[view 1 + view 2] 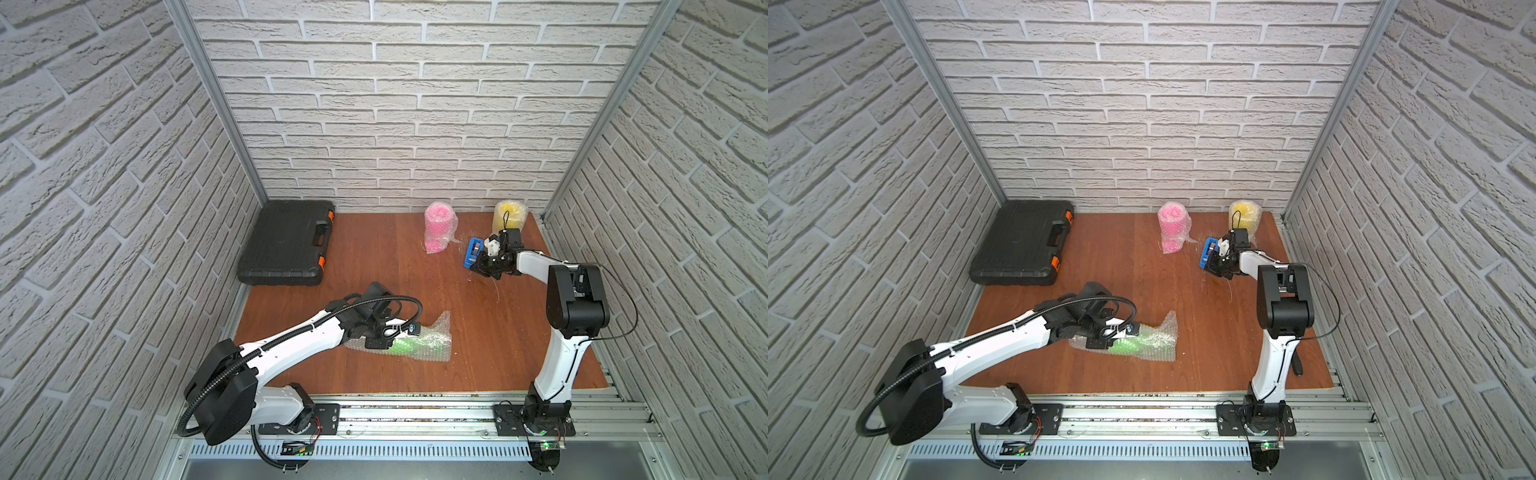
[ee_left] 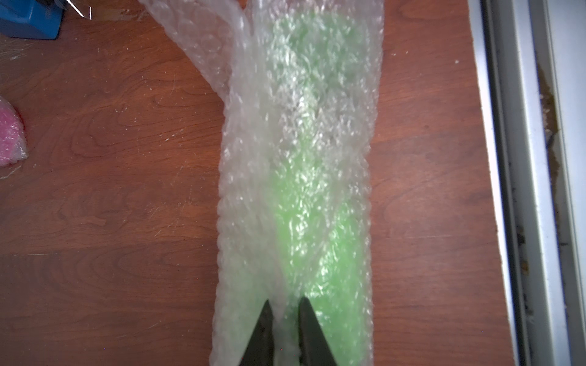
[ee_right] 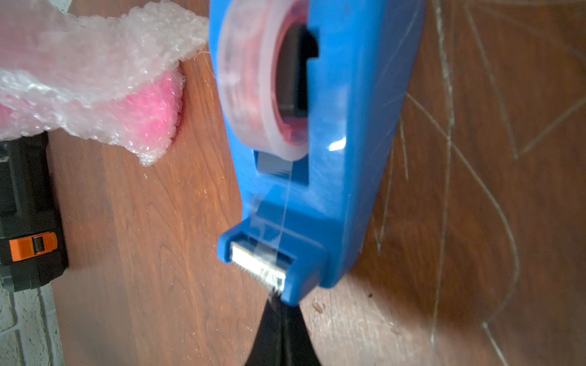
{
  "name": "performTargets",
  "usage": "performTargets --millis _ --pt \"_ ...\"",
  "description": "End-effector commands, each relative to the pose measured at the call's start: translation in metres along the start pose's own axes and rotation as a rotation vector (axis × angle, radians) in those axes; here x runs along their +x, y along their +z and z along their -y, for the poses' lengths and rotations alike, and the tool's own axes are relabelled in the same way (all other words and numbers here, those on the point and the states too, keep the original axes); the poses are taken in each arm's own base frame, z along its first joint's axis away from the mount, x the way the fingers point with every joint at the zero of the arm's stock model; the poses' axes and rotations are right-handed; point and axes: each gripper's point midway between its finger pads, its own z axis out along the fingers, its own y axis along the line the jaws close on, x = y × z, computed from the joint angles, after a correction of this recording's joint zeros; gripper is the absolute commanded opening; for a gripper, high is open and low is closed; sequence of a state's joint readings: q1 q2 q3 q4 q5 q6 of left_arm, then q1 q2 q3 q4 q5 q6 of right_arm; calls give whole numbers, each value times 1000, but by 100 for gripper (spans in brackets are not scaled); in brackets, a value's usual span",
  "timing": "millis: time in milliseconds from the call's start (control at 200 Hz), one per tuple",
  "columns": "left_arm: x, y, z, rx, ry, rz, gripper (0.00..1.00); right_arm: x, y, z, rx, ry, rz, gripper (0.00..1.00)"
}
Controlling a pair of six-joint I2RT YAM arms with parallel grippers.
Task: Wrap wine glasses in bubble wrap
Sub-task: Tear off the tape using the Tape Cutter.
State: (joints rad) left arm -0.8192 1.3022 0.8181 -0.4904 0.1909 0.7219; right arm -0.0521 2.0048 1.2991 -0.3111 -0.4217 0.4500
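Observation:
A neon green wine glass [image 1: 409,345] [image 2: 304,221] lies on its side near the table's front, rolled in bubble wrap [image 1: 438,332] [image 2: 247,158]. My left gripper [image 1: 392,344] [image 2: 285,304] is shut on a fold of that wrap, over the middle of the glass. At the back stand a pink wine glass [image 1: 439,226] [image 3: 149,111] and a yellow one [image 1: 509,214], each in bubble wrap. My right gripper [image 1: 472,268] [image 3: 280,304] is shut on the tape end at the cutter of the blue tape dispenser [image 1: 473,249] [image 3: 333,158].
A black tool case [image 1: 286,243] [image 3: 28,221] with orange latches lies at the back left of the wooden table [image 1: 415,282]. Brick-patterned walls enclose three sides. An aluminium rail [image 1: 415,411] runs along the front edge. Thin tape strands [image 3: 447,136] lie on the wood by the dispenser.

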Motion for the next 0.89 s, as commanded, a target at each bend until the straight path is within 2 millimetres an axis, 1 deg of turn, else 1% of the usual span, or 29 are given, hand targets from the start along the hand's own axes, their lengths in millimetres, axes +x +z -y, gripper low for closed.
performTargets --millis 0,50,215,365,445,490,605,615,630,695,785,890 --pt "28 12 25 100 -30 -111 15 50 6 44 175 145 -168 3" --pt "28 12 25 102 -30 -112 15 50 5 50 208 156 -167 3" --pt "29 12 26 110 -33 -121 15 49 6 53 242 180 -193 3" --pt "29 10 26 106 -32 -121 15 55 5 62 300 171 -241 3" --pt "30 10 26 104 -32 -122 15 53 3 61 298 156 -229 2" --pt "30 10 25 102 -31 -120 15 49 2 54 270 133 -200 3" --pt "29 11 25 102 -32 -119 15 33 -13 37 242 49 -104 3" --pt "28 11 24 102 -33 -118 15 29 -20 32 234 37 -83 3" --pt "28 11 24 103 -33 -117 15 26 -25 28 231 22 -64 3" --pt "27 11 23 103 -35 -114 15 20 -38 14 211 -43 -21 3" --pt "24 11 22 101 -42 -102 15 20 -52 -4 188 -121 13 3" --pt "19 10 20 93 -54 -78 15 27 -65 -23 146 -189 23 3"
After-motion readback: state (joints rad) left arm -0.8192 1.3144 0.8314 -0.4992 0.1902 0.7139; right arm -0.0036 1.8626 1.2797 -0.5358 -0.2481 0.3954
